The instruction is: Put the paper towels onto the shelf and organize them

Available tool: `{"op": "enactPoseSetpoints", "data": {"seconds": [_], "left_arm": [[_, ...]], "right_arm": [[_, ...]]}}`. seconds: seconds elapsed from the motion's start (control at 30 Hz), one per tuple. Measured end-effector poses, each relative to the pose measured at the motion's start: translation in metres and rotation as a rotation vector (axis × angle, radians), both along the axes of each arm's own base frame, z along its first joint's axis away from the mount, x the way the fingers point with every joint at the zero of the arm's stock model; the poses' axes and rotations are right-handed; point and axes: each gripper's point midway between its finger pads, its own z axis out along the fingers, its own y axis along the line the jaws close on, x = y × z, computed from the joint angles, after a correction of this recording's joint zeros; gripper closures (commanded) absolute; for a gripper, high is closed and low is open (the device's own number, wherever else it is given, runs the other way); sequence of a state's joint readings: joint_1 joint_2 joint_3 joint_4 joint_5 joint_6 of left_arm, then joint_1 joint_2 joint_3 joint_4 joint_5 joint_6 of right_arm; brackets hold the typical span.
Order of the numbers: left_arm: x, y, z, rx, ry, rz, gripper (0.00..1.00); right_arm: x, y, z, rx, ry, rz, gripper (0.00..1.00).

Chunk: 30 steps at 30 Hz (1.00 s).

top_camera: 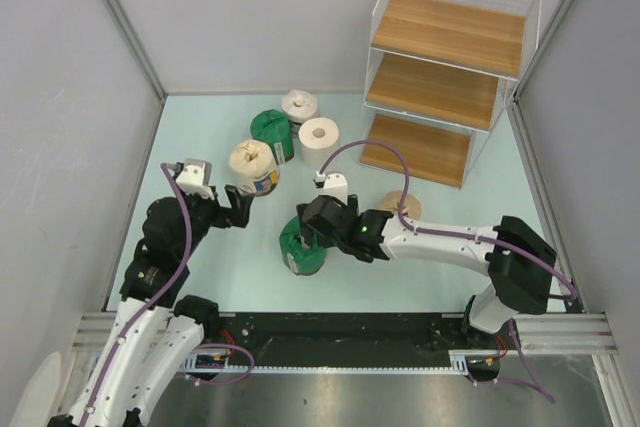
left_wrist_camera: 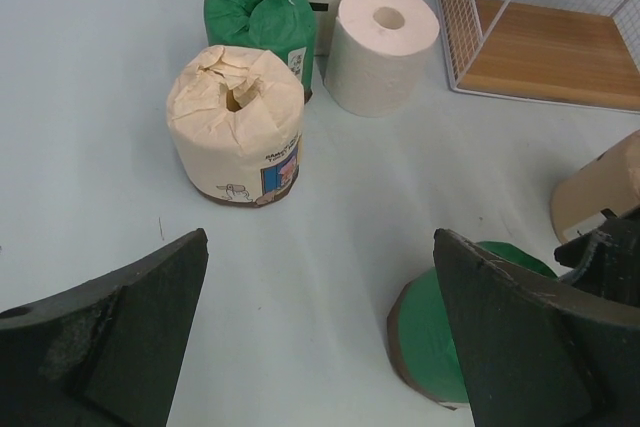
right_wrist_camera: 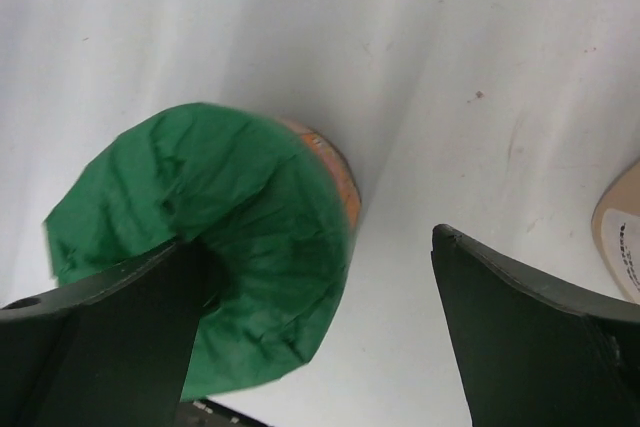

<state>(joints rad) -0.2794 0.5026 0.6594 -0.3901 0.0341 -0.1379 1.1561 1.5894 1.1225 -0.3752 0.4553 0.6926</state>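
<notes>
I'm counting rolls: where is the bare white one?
In the top view, the bare white roll stands mid-table, between the far green roll and the shelf, by its bottom board.

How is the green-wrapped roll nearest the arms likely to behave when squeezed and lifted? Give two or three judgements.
The green-wrapped roll probably gives a little: its wrap is crinkled and tucked into the core. Likely light for its bulk: paper around a hollow. It appears to stand on end, so it should not roll, though a push might tip it.
</notes>
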Motion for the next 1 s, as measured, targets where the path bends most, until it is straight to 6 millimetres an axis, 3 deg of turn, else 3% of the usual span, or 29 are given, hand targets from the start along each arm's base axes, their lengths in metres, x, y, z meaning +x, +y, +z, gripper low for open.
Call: {"op": "enactPoseSetpoints", "data": {"seconds": [0.17, 0.37, 0.67, 0.77, 1.0], "left_arm": [[-0.001, -0.001, 0.001, 0.003, -0.013, -0.008, 0.0], [-0.002, -0.002, 0.0, 0.003, -0.012, -0.016, 0.0], [-0.001, -0.002, -0.001, 0.011, -0.009, -0.013, 0.0], [0.0, -0.002, -0.003, 0.014, -0.002, -0.014, 0.0], [0.0, -0.002, -0.003, 0.016, -0.001, -0.012, 0.0]], "right_arm": [[0.012, -0.004, -0.016, -0.018, 0.019, -0.042, 0.25], [0.014, 0.002, -0.014, 0.02, 0.027, -0.055, 0.57], [0.012, 0.004, -0.012, 0.019, 0.029, -0.021, 0.74], [0.016, 0.0, -0.008, 0.016, 0.014, -0.033, 0.75], [0.062, -0.038, 0.025, 0.06, -0.058, -0.189, 0.75]]}}
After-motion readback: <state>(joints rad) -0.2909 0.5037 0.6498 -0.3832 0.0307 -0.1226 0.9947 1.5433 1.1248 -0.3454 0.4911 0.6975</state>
